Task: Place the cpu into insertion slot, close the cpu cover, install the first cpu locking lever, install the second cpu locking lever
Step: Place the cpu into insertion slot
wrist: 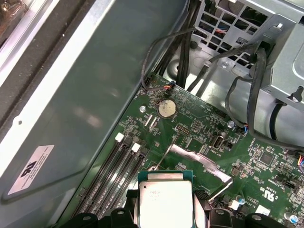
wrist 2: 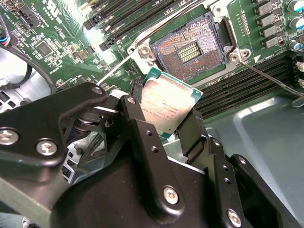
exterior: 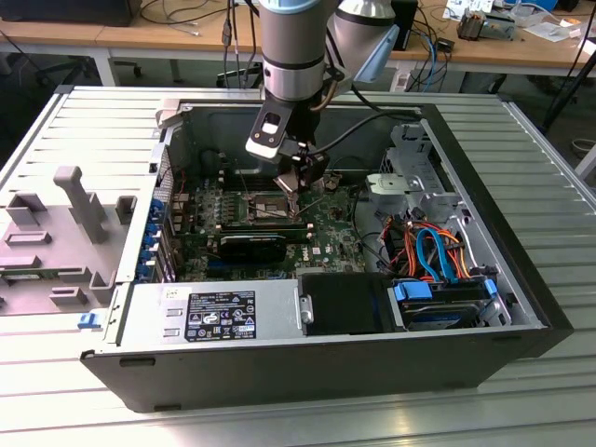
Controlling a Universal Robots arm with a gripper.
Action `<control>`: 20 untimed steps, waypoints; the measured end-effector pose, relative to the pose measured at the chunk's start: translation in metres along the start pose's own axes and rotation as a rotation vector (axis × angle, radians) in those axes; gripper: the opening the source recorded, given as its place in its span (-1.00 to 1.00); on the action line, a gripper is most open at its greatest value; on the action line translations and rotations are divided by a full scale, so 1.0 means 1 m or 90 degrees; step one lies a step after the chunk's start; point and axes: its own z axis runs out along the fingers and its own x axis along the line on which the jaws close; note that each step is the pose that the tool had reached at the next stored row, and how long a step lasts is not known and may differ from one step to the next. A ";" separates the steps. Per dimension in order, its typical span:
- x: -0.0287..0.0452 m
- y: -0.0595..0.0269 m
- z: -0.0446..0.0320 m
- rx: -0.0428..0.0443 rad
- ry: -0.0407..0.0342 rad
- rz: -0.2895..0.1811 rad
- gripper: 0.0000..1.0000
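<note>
My gripper [wrist 2: 166, 118] is shut on the cpu [wrist 2: 168, 102], a small square chip with a dull silver top, pinched by two opposite edges between black fingers [wrist 2: 137, 114]. The chip hangs tilted just above the green board, close beside the insertion slot [wrist 2: 190, 47], whose dark pin field lies bare inside a silvery rim. Two thin locking levers [wrist 2: 270, 78] [wrist 2: 116, 66] stick out free on either side of the socket. In the first wrist view the cpu [wrist: 165, 202] sits before a raised silvery plate [wrist: 197, 159], apparently the cpu cover. In the exterior view, the gripper [exterior: 293, 191] hovers over the slot [exterior: 261, 207].
Black memory slots [wrist 2: 247, 90] flank the socket. Cables [wrist: 251, 80] hang from the metal drive cage [exterior: 410, 186]; orange and blue cables [exterior: 433, 256] lie on the exterior view's right. The power supply [exterior: 214, 317] fills the case front. The case wall [wrist: 71, 95] stands close by.
</note>
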 end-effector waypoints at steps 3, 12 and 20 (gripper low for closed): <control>0.0000 0.0000 0.0002 0.0000 -0.0001 0.001 0.08; 0.0000 -0.0001 0.0007 -0.0001 -0.0003 0.003 0.08; 0.0000 -0.0001 0.0012 -0.0001 -0.0006 0.006 0.08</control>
